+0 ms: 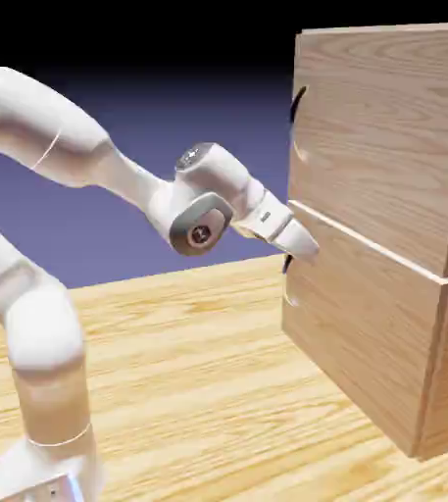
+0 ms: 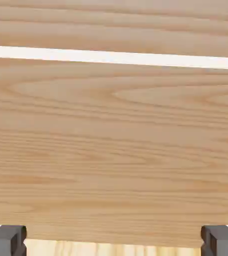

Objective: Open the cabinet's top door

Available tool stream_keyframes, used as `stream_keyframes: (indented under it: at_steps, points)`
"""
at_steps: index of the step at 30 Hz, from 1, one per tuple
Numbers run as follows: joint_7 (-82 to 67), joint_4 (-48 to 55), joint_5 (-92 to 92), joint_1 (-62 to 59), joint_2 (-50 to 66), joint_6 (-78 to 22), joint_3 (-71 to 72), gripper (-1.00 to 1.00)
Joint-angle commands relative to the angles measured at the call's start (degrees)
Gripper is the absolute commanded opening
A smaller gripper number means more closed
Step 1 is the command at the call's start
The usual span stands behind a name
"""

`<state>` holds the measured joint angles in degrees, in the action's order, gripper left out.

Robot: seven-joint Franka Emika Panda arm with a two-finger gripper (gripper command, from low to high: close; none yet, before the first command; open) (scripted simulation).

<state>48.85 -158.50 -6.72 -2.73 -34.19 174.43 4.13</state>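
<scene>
The light-oak cabinet (image 1: 443,324) stands at the exterior view's right. Its top door (image 1: 384,127) is the larger upper panel, lying flush, with a small dark curved handle (image 1: 297,103) at its left edge. My gripper (image 1: 306,245) is well below that handle, just under the pale seam (image 1: 374,245) and in front of the lower panel (image 1: 365,333), well to the side of that panel's own dark handle (image 1: 288,265). In the hand view the lower panel (image 2: 114,150) fills the frame under the seam (image 2: 114,57). My gripper (image 2: 114,242) is open, its fingertips (image 2: 6,241) far apart and holding nothing.
The cabinet rests on a wood-grain table (image 1: 188,353), a strip of which shows below the lower panel in the hand view (image 2: 111,249). My white arm (image 1: 90,157) reaches in from the exterior view's lower left.
</scene>
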Motion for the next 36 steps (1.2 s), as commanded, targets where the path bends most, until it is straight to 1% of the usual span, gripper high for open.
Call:
stream_keyframes:
  at_steps: [1, 36]
  points:
    - [2.4, 0.9, -2.5, -1.3, -0.6, 0.2, 1.5, 0.00]
    - [85.4, 33.4, -89.7, -45.6, -20.4, 5.7, 55.1, 0.00]
